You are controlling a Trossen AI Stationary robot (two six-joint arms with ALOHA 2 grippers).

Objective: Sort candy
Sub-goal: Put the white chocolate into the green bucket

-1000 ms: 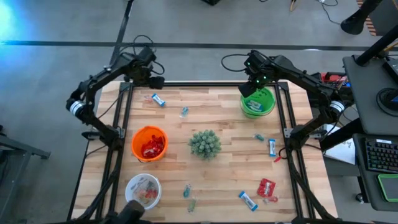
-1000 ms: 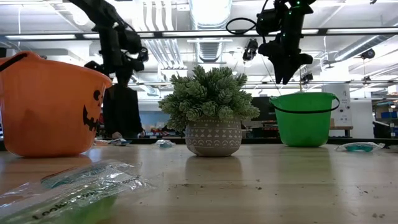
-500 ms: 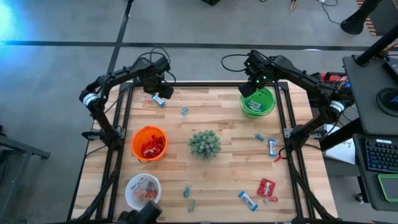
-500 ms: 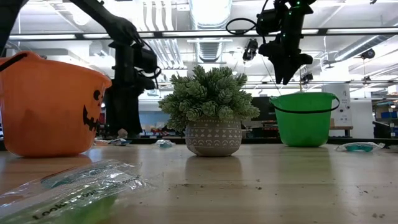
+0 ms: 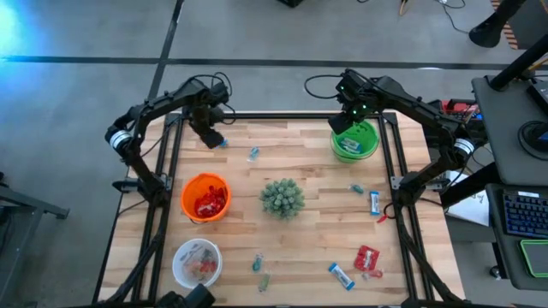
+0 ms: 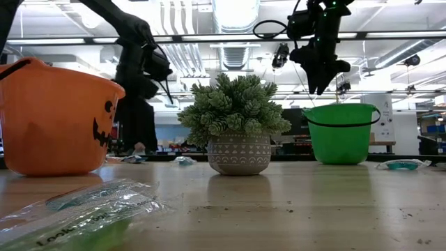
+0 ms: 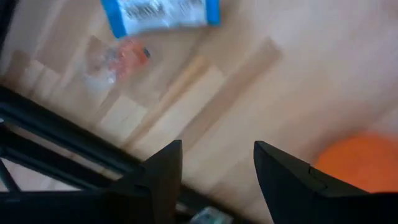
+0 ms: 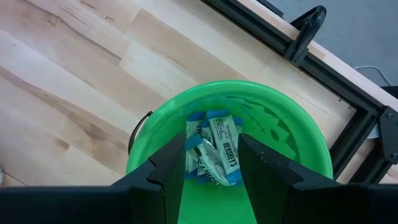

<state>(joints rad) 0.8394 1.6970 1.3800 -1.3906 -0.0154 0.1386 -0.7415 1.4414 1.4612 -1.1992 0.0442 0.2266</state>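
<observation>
- The wooden bench carries it all, both dark arms reaching in from its left and right sides.
- Left claw hangs over the far-left corner, fingers parted with bare wood between them, gripping nothing.
- Right claw hovers directly above the green bucket, fingers partly open, nothing between them.
- Orange pumpkin bucket sits left of centre, red candy piled inside.
- That green bucket at the far right holds blue-and-white bars, clearly seen from the right wrist.
- The spiky green plant in its pot stands mid-bench, between the two buckets.
- A white bowl near the front-left edge has mixed sweets in it.
- A red packet lies loose at front right, a blue-and-white bar just beside it.
- Another blue-and-white bar lies on the wood just ahead of the left claw, with a small clear-wrapped orange piece near it.
- Tiny teal pieces are scattered about, some by the far edge, some near the front.
</observation>
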